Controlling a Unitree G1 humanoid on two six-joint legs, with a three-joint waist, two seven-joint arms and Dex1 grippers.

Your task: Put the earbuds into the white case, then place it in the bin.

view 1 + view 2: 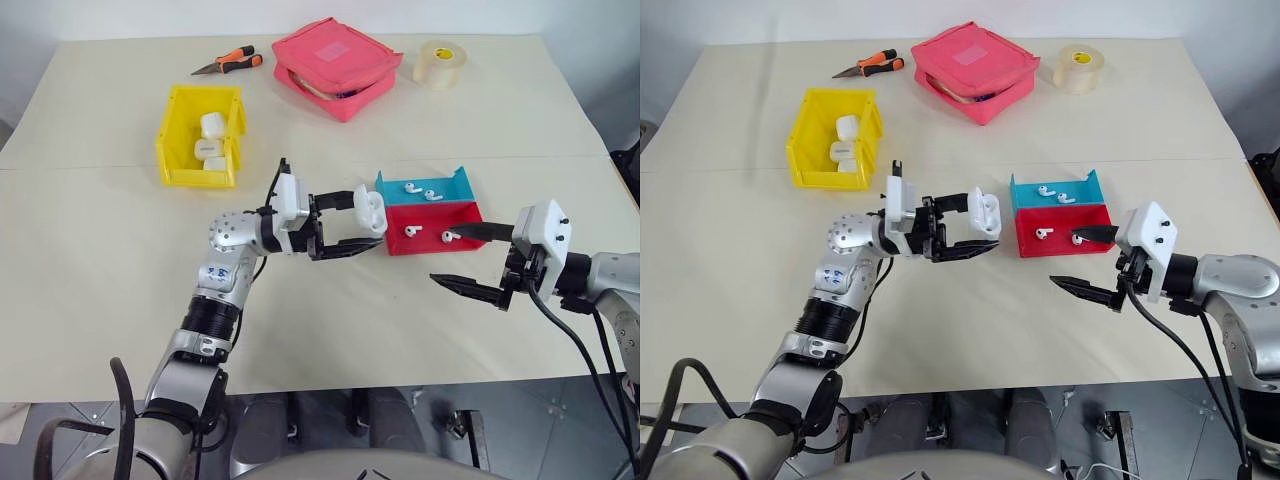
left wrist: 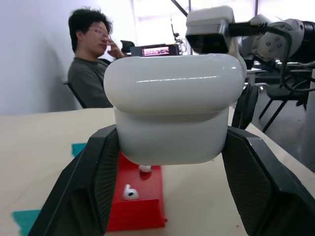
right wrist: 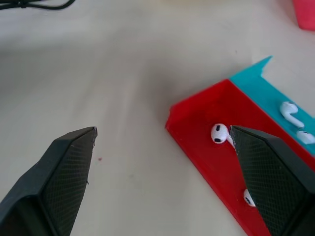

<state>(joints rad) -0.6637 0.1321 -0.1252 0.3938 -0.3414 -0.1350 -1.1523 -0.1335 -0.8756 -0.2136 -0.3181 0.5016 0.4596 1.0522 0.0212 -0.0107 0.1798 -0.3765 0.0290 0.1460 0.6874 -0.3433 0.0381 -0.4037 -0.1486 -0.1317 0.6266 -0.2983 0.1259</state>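
White case (image 1: 369, 207) clamped in L hand (image 1: 358, 220) beside red tray (image 1: 432, 243); R hand (image 1: 462, 258) wide open, empty.

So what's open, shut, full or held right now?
White case: lid open, held off the table by the left tool.
Right tool: open, holding nothing.
Red tray: two earbuds inside.
Blue tray: two earbuds inside.
Yellow bin: holds three white cases.
Pink pouch: unzipped.
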